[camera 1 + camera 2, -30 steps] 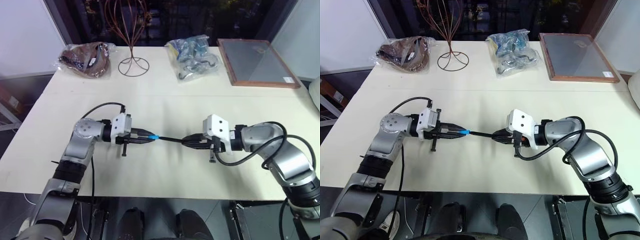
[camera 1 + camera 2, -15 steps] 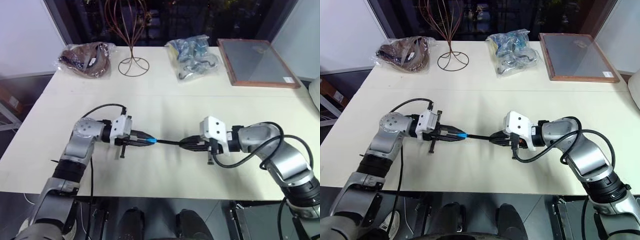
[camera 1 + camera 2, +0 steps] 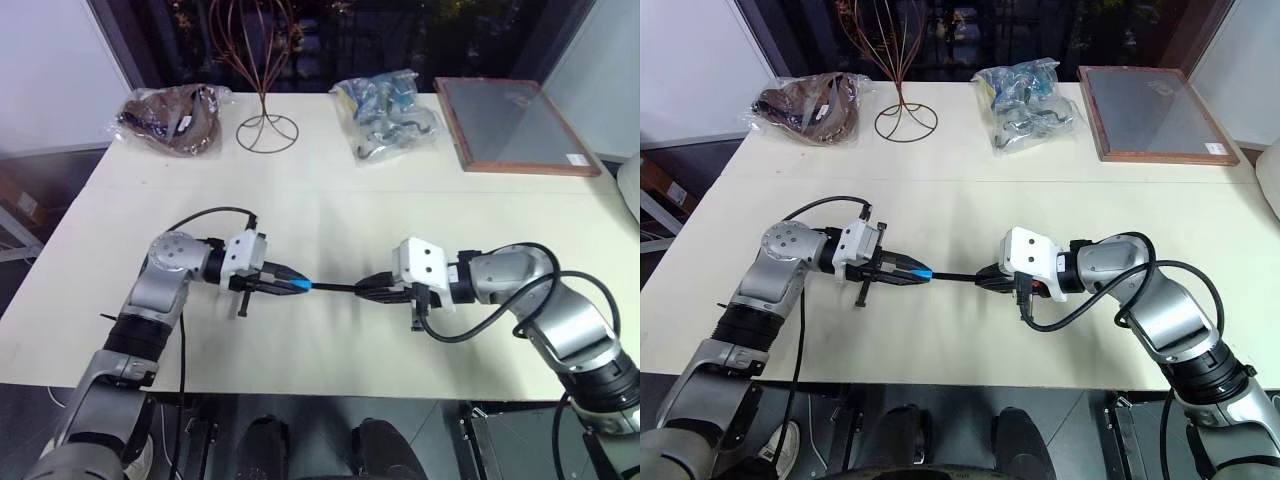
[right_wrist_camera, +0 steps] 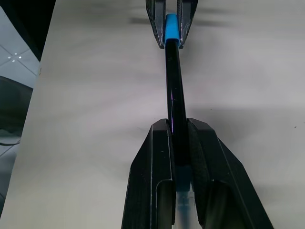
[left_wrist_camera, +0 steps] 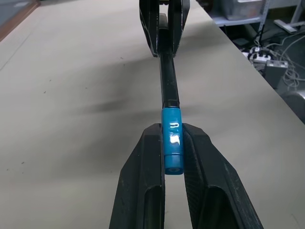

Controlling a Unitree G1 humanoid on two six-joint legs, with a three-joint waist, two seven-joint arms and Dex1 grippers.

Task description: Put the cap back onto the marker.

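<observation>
Two grippers face each other above the middle of the pale table [image 3: 330,215], and I read the scene from my left across. At the far left of the table lies a clear bag of brown items [image 3: 172,118], then a wire stand [image 3: 265,125] with a round base. In front of these, my left gripper [image 3: 296,284] points to the right with its fingers [image 5: 147,162] pinched on the cap [image 5: 172,147], a short bright blue cylinder that sticks out past the fingertips. The black marker [image 3: 336,288] runs level from the cap to my right gripper [image 3: 370,291], whose fingers [image 4: 161,152] are clamped on the marker's rear part. In the left wrist view the cap sits over the marker's front end, the blue meeting the black barrel in line, though I cannot tell whether it is pressed fully home. Farther back on the right lie a bag of blue-grey items [image 3: 390,115] and a wood-framed glass panel [image 3: 510,125].
</observation>
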